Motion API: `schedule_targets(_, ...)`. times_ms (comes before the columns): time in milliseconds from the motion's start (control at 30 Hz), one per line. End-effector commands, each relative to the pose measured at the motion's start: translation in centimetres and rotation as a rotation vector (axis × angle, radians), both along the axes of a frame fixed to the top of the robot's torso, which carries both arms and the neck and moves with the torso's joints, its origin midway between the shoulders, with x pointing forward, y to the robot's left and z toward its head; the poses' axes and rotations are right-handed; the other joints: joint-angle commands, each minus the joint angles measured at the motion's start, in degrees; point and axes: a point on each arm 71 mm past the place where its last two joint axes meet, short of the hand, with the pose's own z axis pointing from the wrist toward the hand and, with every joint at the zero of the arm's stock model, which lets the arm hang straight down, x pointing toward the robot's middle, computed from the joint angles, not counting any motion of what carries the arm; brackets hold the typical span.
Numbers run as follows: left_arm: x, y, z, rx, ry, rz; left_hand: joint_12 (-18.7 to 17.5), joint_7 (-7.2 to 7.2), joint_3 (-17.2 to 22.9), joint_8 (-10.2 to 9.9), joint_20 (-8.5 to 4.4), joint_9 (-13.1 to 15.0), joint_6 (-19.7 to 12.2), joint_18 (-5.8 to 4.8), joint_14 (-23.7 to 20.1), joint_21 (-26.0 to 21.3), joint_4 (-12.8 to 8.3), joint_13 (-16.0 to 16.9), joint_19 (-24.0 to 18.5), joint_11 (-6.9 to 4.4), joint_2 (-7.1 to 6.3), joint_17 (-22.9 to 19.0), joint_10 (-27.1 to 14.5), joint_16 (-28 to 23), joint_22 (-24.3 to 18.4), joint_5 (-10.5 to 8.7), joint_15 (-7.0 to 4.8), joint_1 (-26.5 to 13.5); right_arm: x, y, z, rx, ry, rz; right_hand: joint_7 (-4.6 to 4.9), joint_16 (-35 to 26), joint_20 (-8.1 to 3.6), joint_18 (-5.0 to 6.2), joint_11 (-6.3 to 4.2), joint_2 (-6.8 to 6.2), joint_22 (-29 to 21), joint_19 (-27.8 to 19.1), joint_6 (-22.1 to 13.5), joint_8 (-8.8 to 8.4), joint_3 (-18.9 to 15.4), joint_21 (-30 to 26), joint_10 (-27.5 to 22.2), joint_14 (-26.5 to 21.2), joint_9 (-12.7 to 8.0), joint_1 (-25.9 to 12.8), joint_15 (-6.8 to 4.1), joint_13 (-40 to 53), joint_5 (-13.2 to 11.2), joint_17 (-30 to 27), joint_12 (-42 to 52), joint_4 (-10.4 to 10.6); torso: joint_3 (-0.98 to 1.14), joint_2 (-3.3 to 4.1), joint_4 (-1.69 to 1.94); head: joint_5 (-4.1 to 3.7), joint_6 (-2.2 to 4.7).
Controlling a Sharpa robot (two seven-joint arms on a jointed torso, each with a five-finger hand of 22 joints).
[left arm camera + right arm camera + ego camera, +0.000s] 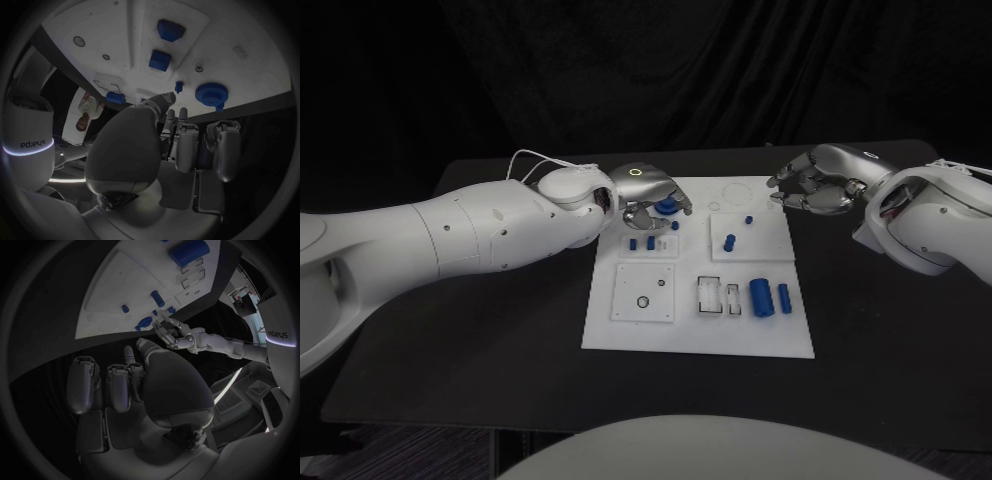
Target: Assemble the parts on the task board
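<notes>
On the far left part of the white rectangular task board (629,335), a round blue toothed part (666,207) sits under the left hand (643,193), whose silver fingers hover above it; they do not grip it. Small blue pegs (646,242) lie just nearer, a blue cylinder (762,297) farther right. Beyond the board's right far corner, over the black worktop (473,330), the right hand (815,186) hovers, fingers curled inward, holding nothing.

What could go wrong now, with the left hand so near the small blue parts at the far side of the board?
The left hand hovers over a round blue part, with small blue pegs close by; a fingertip might knock them. The task board lies loose on the table and might slide if pressed.
</notes>
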Motion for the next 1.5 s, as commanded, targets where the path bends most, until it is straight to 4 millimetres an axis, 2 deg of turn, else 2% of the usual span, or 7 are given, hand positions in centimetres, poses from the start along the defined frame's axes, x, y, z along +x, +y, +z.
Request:
schedule_targets(33, 0.0, -0.2, -0.5, 0.027, 0.013, -0.002, 0.7, 0.21, -0.2, 0.5, 0.29, -0.4, 1.3, 0.79, 1.6, 0.1, -0.2, -0.4, 0.2, 0.07, 0.03, 7.0, 1.3, 0.3, 12.3, -0.75, 0.11, -0.2, -0.1, 0.1, 0.0, 0.008, -0.008, -0.002, 0.0, -0.3, 0.22, 0.36, 0.1, -0.27, 11.6, 1.4, 0.4, 0.23, -0.1, 0.0, 0.4, 4.5, 0.0, -0.5, 0.49, 5.0, 0.1, 7.9, -0.3, -0.2, 0.01, 0.08, 0.01, -0.19, -0.01)
schedule_targets(233, 0.1, -0.4, -0.9, 0.078, -0.003, -0.009, 1.1, 0.34, -0.4, 1.0, 0.34, -0.6, 3.0, 0.82, 1.6, 0.0, -0.2, -0.8, 0.1, -0.13, -0.26, 6.8, 2.2, 0.3, 12.3, -1.67, 0.07, -0.9, -0.1, 0.1, 0.0, 0.007, -0.008, -0.002, 0.0, -0.3, 0.22, 0.35, 0.1, -0.27, 11.6, 1.4, 0.4, 0.22, -0.1, 0.0, 0.4, 4.5, 0.0, -0.5, 0.5, 5.0, 0.1, 7.9, -0.3, -0.1, 0.01, 0.06, 0.08, -0.34, -0.01)
schedule_targets(400, 0.1, -0.3, -1.1, 0.099, -0.014, -0.012, 1.2, 0.25, -0.8, 1.0, 0.26, -0.8, 3.5, 0.89, 1.6, -0.3, 0.2, -1.0, 0.0, -0.28, -0.26, 6.8, 2.5, 0.3, 12.2, -2.57, -0.07, -1.6, -0.1, 0.1, 0.0, 0.006, -0.006, -0.002, 0.02, -0.3, 0.22, 0.36, 0.12, -0.27, 11.6, 1.4, 0.4, 0.21, -0.1, 0.0, 0.3, 4.5, -0.1, -0.6, 0.5, 4.9, 0.1, 7.9, -0.3, -0.1, 0.08, 0.2, -0.12, -0.24, -0.01)
schedule_targets(500, 0.2, -0.3, -1.1, 0.104, -0.019, -0.016, 1.7, 0.39, -0.6, 1.1, 0.17, -0.9, 4.1, 0.87, 1.7, -0.2, 0.2, -1.0, 0.1, -0.59, 0.06, 6.9, 3.5, 0.5, 12.2, -2.36, -0.21, -1.7, -0.1, 0.1, 0.0, 0.006, -0.005, -0.002, 0.04, -0.3, 0.22, 0.36, 0.13, -0.27, 11.6, 1.4, 0.4, 0.19, -0.1, 0.0, 0.3, 4.5, -0.1, -0.6, 0.5, 4.9, 0.1, 7.9, -0.3, -0.1, 0.01, 0.11, -0.1, -0.16, -0.01)
schedule_targets(700, 0.3, -0.6, -1.0, 0.1, -0.036, -0.028, 2.3, 0.94, -0.2, 1.8, -0.08, -0.8, 6.0, 0.92, 1.7, -0.5, 0.3, -1.0, -0.1, -1.02, 0.61, 6.8, 4.7, 0.6, 12.2, -1.82, -0.5, -1.7, 0.0, 0.2, 0.0, 0.004, -0.002, -0.001, 0.04, -0.3, 0.22, 0.36, 0.13, -0.27, 11.6, 1.4, 0.4, 0.19, -0.1, 0.0, 0.3, 4.5, -0.1, -0.6, 0.5, 4.9, 0.1, 7.9, -0.3, -0.1, 0.04, 0.03, -0.03, -0.15, -0.01)
schedule_targets(933, 0.4, -0.8, -1.1, 0.092, -0.05, -0.033, 2.2, 0.39, 0.0, 1.8, -0.15, -0.9, 6.2, 0.92, 1.7, -0.5, 0.3, -1.2, -0.1, -0.85, 0.83, 6.8, 4.7, 0.6, 12.2, -1.41, -0.51, -1.6, 0.0, 0.3, -0.1, -0.001, 0.007, 0.0, 0.04, -0.4, 0.23, 0.39, 0.15, -0.26, 11.6, 1.4, 0.3, 0.11, -0.1, -0.1, 0.2, 4.5, -0.1, -0.8, 0.52, 4.8, 0.1, 7.8, -0.5, 0.0, 0.02, -0.01, 0.14, -0.36, -0.01)
schedule_targets(1500, 0.4, -1.5, -1.7, 0.082, -0.055, -0.05, 2.9, 0.08, 0.3, 1.7, -0.19, -1.0, 6.7, 0.92, 1.7, -0.6, 0.5, -1.2, -0.1, -0.98, 1.44, 6.7, 6.2, 0.6, 12.2, -1.12, -0.52, -1.9, 0.1, 0.4, -0.2, -0.008, 0.02, -0.003, 0.04, -0.4, 0.23, 0.42, 0.15, -0.24, 11.5, 1.3, 0.2, 0.06, -0.1, -0.3, 0.2, 4.5, -0.2, -0.8, 0.53, 4.6, 0.1, 7.8, -0.6, 0.0, 0.02, 0.11, 0.04, -0.27, -0.01)
